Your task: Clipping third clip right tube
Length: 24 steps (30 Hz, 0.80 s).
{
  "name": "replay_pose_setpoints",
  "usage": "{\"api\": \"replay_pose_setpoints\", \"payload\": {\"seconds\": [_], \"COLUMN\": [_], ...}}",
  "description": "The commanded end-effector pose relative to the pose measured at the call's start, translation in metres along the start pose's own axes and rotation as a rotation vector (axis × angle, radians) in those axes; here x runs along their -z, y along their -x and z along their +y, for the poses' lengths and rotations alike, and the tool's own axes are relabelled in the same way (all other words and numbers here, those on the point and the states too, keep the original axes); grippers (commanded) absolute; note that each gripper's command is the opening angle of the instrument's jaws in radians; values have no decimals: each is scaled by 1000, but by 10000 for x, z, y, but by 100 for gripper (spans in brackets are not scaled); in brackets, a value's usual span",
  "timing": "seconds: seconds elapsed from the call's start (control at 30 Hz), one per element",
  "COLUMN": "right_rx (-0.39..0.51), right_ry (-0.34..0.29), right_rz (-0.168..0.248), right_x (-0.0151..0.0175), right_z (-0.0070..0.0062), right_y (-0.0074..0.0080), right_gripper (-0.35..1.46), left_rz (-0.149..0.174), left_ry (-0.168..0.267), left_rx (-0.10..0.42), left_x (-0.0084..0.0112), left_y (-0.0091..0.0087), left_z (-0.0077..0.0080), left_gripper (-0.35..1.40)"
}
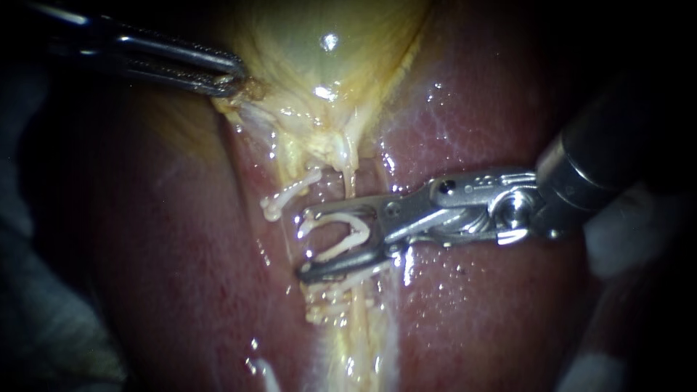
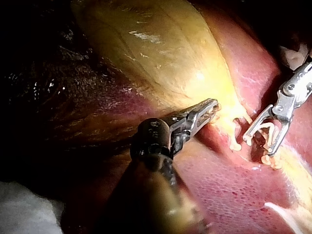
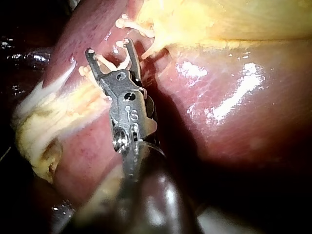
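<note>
The right instrument [image 1: 301, 245] lies nearest the endoscope, its dark shaft filling the right edge of the frame and its metal wrist reaching left to the centre. The liver [image 1: 181, 239] is the largest thing in view, a wet red-brown surface that spreads across the middle and lower frame on both sides of a pale yellow seam. Above it, at the top centre, the gallbladder [image 1: 319, 43] shows as a glossy yellow-green sac that narrows downward to a neck. The left instrument [image 1: 238, 81] comes in from the upper left corner, and its jaws are pressed together on a fold at the gallbladder's left edge. Pale cloth [image 1: 624, 239] shows at the right edge behind the right shaft. From the gallbladder's neck the right tube [image 1: 349, 178], thin and whitish, runs down to the upper jaw of the right instrument, and pale tissue carries on along the same line below the lower jaw. The right instrument's jaws stand wide apart at the centre of the frame, lying across the line of that tube, and both bear on the loaded clip [image 1: 361, 231], a white U whose legs follow the two jaws and open toward the left. Whether the tube lies inside the clip's legs cannot be told. A closed white clip [image 1: 290, 192] lies slanted just up and left of the upper jaw. Another white clip [image 1: 359, 276] sits against the underside of the lower jaw.
</note>
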Motion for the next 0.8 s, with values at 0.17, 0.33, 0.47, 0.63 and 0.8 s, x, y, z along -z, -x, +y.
{"api": "replay_pose_setpoints", "payload": {"seconds": [0.17, 0.33, 0.47, 0.63, 0.8], "right_rx": [-1, -5, -13, -17, -18], "right_ry": [-2, -15, -25, -15, -1], "right_rz": [1, 4, 18, 22, 24], "right_x": [7, 29, 58, 79, 88], "right_z": [-3, -13, -22, -19, -4], "right_y": [-2, -9, -20, -20, -11], "right_gripper": [48, 48, 47, 47, 47], "left_rz": [0, -1, -2, 0, 0], "left_ry": [0, 2, 3, 1, 1], "left_rx": [0, -1, -1, 0, 0], "left_x": [0, 4, 7, 9, 10], "left_y": [0, 2, 2, 2, 3], "left_z": [0, -1, -1, -1, -2], "left_gripper": [-35, -35, -35, -35, -35]}}
